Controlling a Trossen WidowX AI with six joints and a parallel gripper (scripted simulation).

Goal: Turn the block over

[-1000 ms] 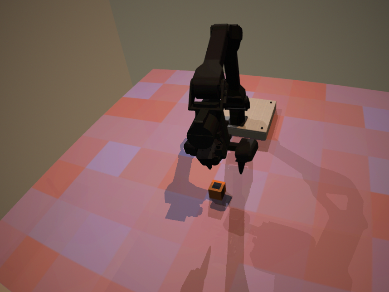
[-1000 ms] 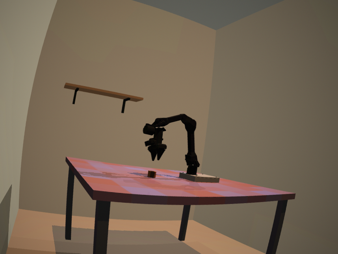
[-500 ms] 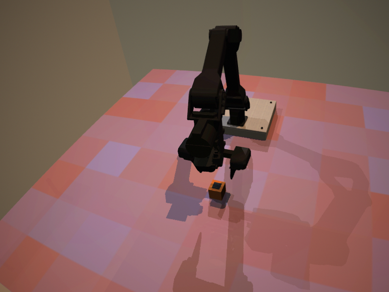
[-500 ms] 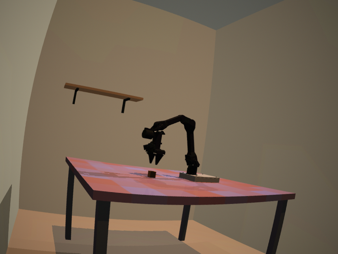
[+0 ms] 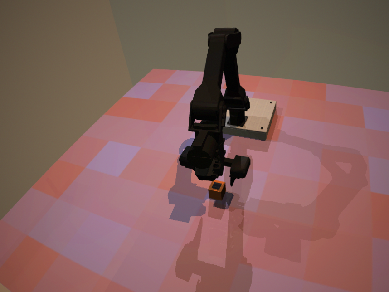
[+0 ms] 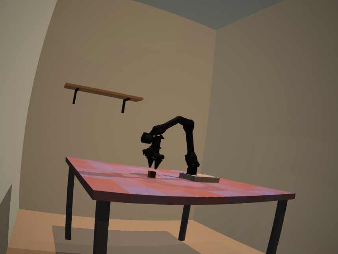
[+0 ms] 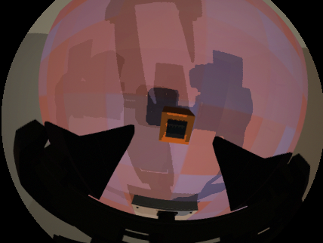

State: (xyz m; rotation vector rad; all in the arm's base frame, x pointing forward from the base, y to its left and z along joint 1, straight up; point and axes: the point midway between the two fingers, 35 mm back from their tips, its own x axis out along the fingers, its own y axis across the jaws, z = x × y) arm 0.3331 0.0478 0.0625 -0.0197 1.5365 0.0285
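A small orange block (image 5: 216,192) (image 6: 151,174) (image 7: 161,132) rests on the checkered table (image 5: 109,251) (image 6: 174,200). Its top face carries a dark square mark (image 5: 216,185) (image 7: 176,128), so the marked side faces up. My gripper (image 6: 153,168) (image 7: 175,135) points down above the block, open and empty. In the wrist view the block appears between the two fingertips. In the top view one finger shows right of the block, and the other is hidden behind the arm's wrist. The block's underside is hidden.
The arm's pale base board (image 5: 267,116) (image 6: 207,179) (image 7: 189,205) lies behind the block. A wooden shelf (image 6: 103,92) is on the wall above the table. Dark shadows of the arm fall around the block.
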